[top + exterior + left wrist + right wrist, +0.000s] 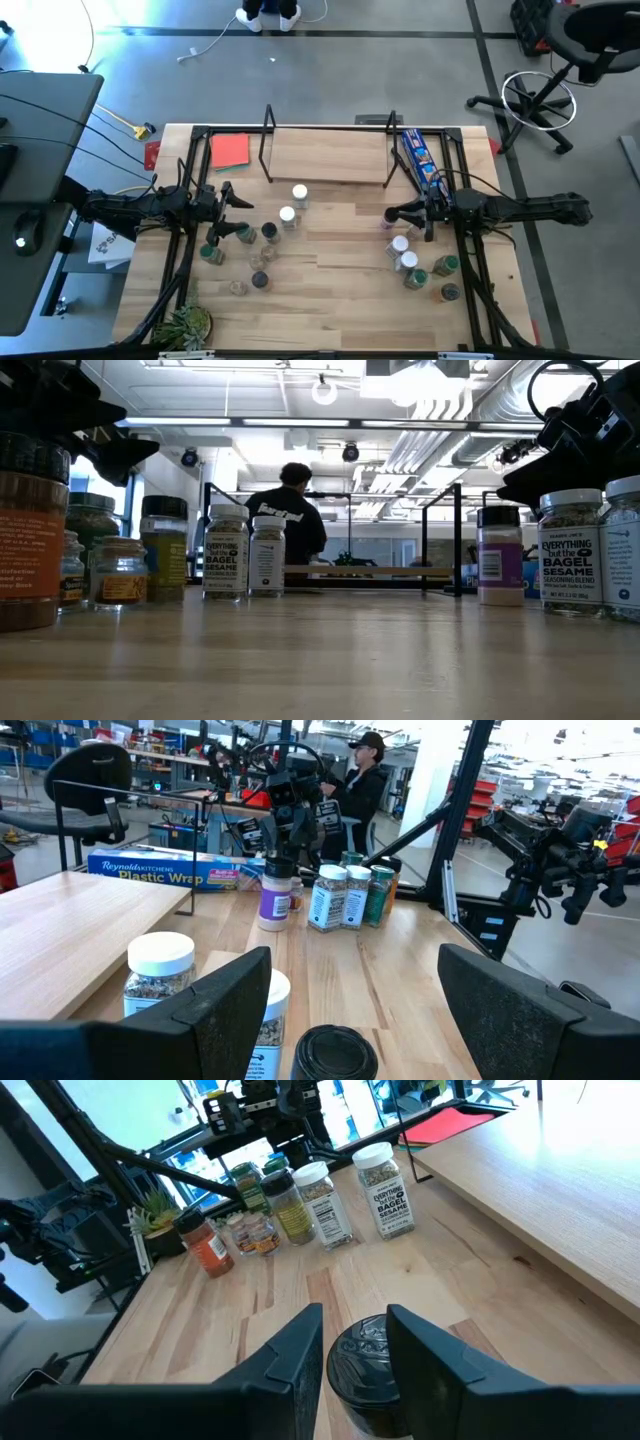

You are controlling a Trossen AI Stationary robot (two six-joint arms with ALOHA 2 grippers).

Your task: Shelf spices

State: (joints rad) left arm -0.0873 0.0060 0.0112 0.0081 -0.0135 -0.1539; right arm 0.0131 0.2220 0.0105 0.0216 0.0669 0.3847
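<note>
My left pincer (240, 204) hangs with fingers wide apart above the left cluster of spice jars (250, 245), a black-lidded jar (333, 1055) upright just below it. The shelf (325, 160) stands bare at the far middle of the table. My right pincer (392, 214) hangs part open just above the upright purple-label jar (365, 1365), the nearer arm to the shelf, which lies far and left of it. Readable: "Everything but the Bagel Sesame" on a white-lidded jar (390, 1195); "Reynolds Kitchens Plastic Wrap" on the blue box (165, 870).
</note>
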